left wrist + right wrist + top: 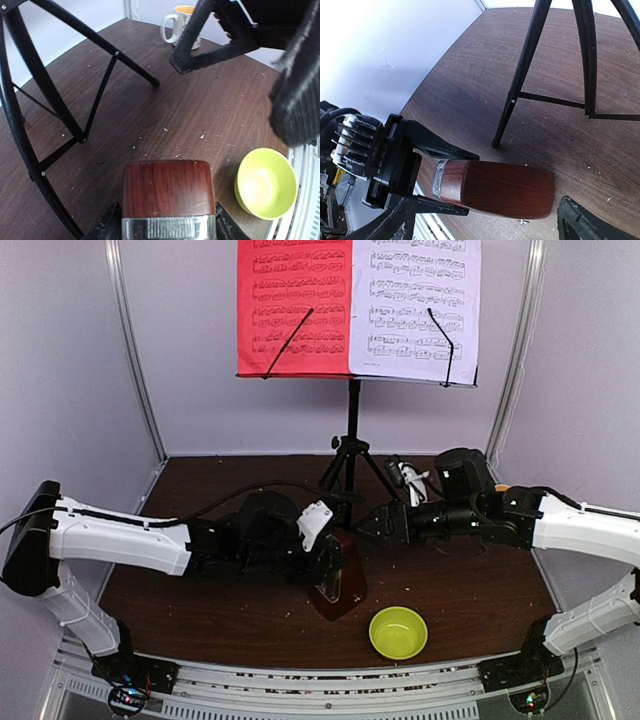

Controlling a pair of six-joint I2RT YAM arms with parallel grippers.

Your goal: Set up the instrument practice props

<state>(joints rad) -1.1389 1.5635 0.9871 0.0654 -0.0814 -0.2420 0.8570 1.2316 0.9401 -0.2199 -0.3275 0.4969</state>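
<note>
Metronome (167, 195): brown wooden body with a clear section at its gripped end, nearest the left wrist camera. It sat between the two fingers (107, 226) of the left tool (167, 227), which were closed against its sides. From above, the metronome (335, 582) was tilted, just in front of the stand's legs and left of the bowl (398, 632). Whether its lower end touched the tabletop (200, 490) could not be told.

Left tool (325, 560): clamped on the metronome. The arm ran from its base at the left, forearm near level across the tabletop toward the middle, wrist turned down.

Right tool (375, 523): fingers spread apart, nothing between them. It pointed left, low over the tabletop, near the metronome but apart from it. The arm reached in from the right, forearm near level. Its own camera showed the metronome (495, 187) lying across the view, gripped by the left tool (437, 177).

Music stand (352, 410): upright on tripod legs at the back middle of the tabletop. The red sheet (295, 305) was on the left of its desk, the white sheet (415, 300) on the right, side by side.

Bowl (265, 182): yellow-green, upright, near the front edge.

Mug (177, 25): white, patterned, behind the right tool.
</note>
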